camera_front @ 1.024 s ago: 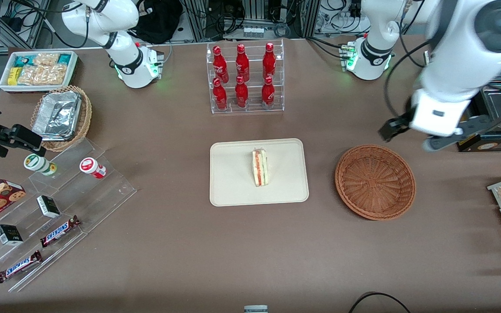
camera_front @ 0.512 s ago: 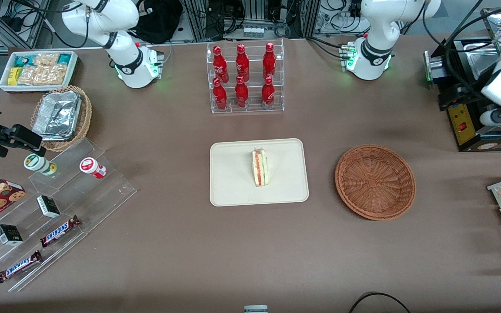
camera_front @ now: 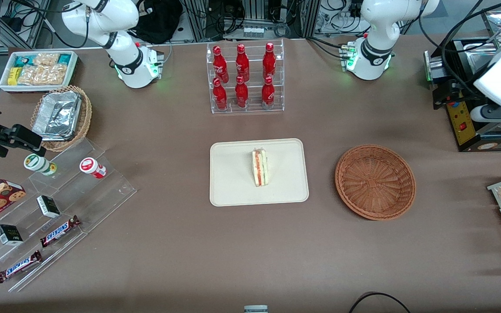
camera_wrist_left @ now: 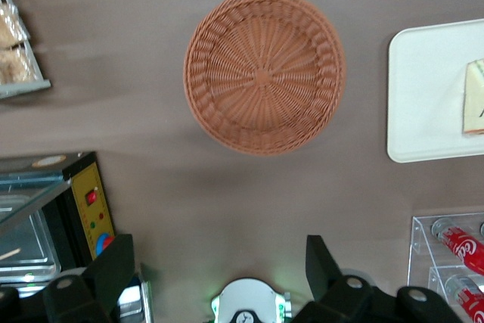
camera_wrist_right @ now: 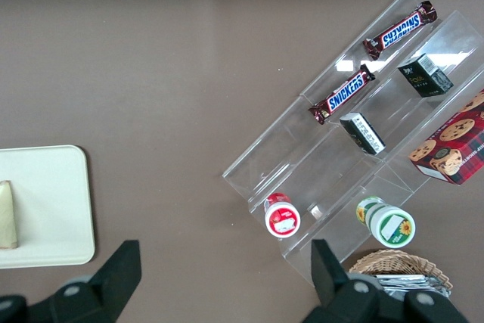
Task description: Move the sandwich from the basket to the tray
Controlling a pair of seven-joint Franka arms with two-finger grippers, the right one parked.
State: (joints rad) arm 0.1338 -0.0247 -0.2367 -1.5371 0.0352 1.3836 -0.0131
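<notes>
Sandwich point(camera_front: 259, 168) lies on the tray point(camera_front: 233, 187), basket point(camera_front: 375, 181) sits bare beside the tray toward the working arm's end of the counter point(camera_front: 181, 252); so the placing looks done, by my reading. Gripper point(camera_wrist_left: 219, 274) hangs high above the counter, farther from the front camera than the basket, fingers point(camera_wrist_left: 113, 270) spread wide and holding nothing; nothing is left to carry, so the next move is only to park clear of the tray.
</notes>
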